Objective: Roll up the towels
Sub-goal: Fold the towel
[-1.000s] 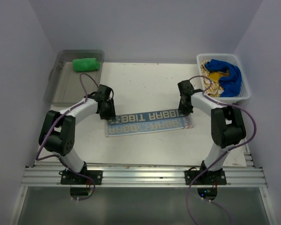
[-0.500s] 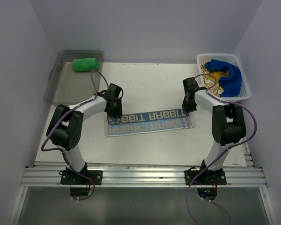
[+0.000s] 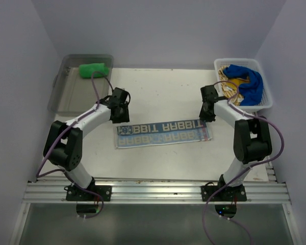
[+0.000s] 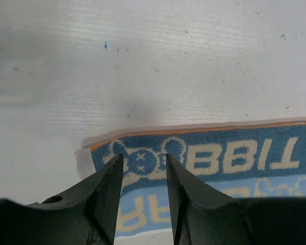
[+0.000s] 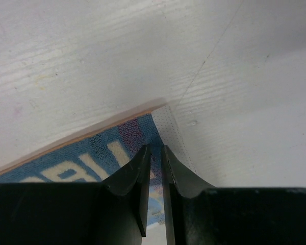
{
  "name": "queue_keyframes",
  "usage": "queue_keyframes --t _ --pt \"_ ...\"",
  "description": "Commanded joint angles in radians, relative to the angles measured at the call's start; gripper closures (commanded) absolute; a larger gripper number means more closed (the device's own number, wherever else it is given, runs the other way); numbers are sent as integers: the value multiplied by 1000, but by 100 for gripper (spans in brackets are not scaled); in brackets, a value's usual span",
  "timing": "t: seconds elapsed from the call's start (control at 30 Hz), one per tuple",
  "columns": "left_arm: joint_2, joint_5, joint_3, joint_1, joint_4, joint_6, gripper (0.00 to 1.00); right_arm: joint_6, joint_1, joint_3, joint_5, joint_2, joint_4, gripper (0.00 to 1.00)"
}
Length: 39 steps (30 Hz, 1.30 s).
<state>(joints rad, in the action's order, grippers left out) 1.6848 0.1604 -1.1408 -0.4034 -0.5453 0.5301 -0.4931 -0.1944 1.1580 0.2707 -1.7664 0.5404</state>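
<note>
Blue terry cloth printed with cream lettering is lying flat near the middle of the white table (image 3: 163, 97): this printed towel (image 3: 163, 134) is stretching left to right as a long strip, with a thin orange border running along its far edge and a paler blue band along its near edge. The left arm (image 3: 86, 120) is reaching over the strip's left end, and the left jaws are standing released, with a clear gap between them through which the left wrist view is showing a round cartoon face on the cloth. The right arm (image 3: 250, 138) is leaning over the far right corner of the same towel, and the right jaws are parted only by a narrow slit, pinching nothing; whether their tips are touching the cloth cannot be told. A green towel (image 3: 94, 69) is sitting already rolled at the far end of a clear plastic bin (image 3: 66, 94) at the table's far left corner. At the far right corner a white basket (image 3: 268, 104) is holding a crumpled deep blue towel (image 3: 247, 81) lying over a yellow-tan patterned towel (image 3: 229, 92), both unrolled.
</note>
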Motion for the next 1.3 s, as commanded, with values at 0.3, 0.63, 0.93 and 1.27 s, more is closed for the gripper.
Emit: queue_keyframes --t 0.3,0.63,0.93,1.27 --pt "10 -9 118 70 90 2 58 -18 -2 -75 -48 39 -51 82" --pt "44 -16 148 84 93 22 61 -32 -2 -139 -70 15 -47 85" --pt "-54 36 138 84 42 19 60 -4 -2 -251 33 260 10 74" --pt "-134 45 95 83 -15 8 59 47 27 -274 10 286 35 55"
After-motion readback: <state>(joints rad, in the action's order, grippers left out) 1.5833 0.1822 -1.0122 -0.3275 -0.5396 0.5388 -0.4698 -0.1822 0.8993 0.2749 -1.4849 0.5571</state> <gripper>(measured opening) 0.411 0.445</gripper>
